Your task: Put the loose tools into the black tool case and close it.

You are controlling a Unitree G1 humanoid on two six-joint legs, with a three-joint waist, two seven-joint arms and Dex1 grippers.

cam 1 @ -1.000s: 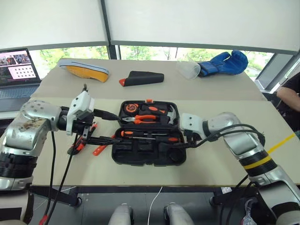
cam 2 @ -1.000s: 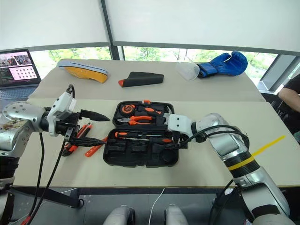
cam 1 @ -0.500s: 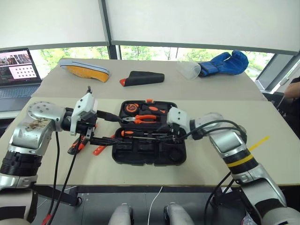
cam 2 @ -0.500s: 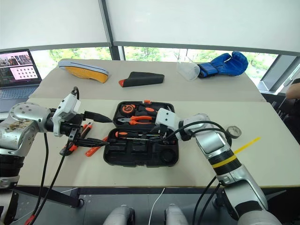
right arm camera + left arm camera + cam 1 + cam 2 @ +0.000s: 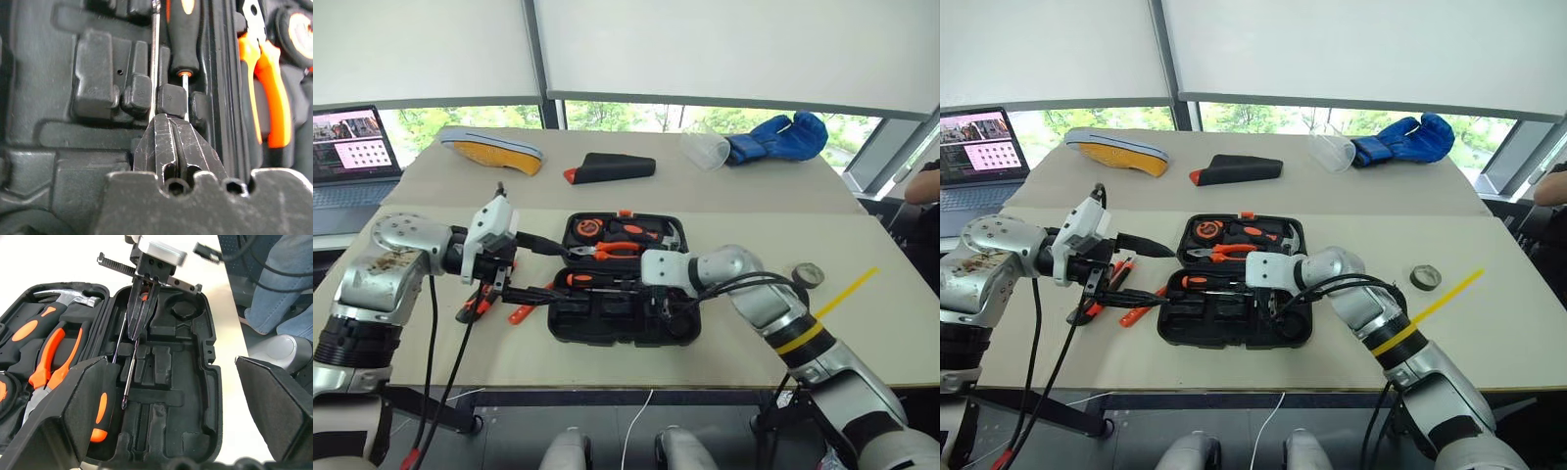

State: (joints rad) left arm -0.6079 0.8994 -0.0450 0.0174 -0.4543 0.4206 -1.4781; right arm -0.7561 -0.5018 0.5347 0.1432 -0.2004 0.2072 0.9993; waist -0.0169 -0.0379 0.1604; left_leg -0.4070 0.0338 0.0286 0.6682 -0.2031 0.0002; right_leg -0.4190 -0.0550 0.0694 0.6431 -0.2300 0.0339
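Beige tabletop under window blinds, with a laptop at the upper left of the head view. We have the black plastic clamshell tool case [image 5: 597,321] lying open at frame centre, lid half toward the top with orange-handled pliers [image 5: 617,249] and a hammer seated. Two long-shafted screwdrivers with orange-black handles [image 5: 126,382] lie in the upper row of the lower half. The right gripper [image 5: 135,333] is pinched fully together, tips down on those shafts; we can't tell whether a shaft is caught between them. The left gripper [image 5: 530,266] stands spread wide and empty, left of the case and above the table. Loose and outside the case: a black-orange utility knife [image 5: 475,305] and a slim orange stick tool [image 5: 521,313] at centre left, just beside the case, and a small dark tape roll [image 5: 1423,277] right of centre, well apart from it. Handling, as we judge it: everything is light and rigid. The steel shafts are thin and slick, so we'd take screwdrivers by the grippy handle. We'd grip the knife across its body and the stick mid-length. It lies low, so it needs a flat approach. The tape roll we'd pinch through its wall. The lid is stiff plastic: push near the orange latch edge.
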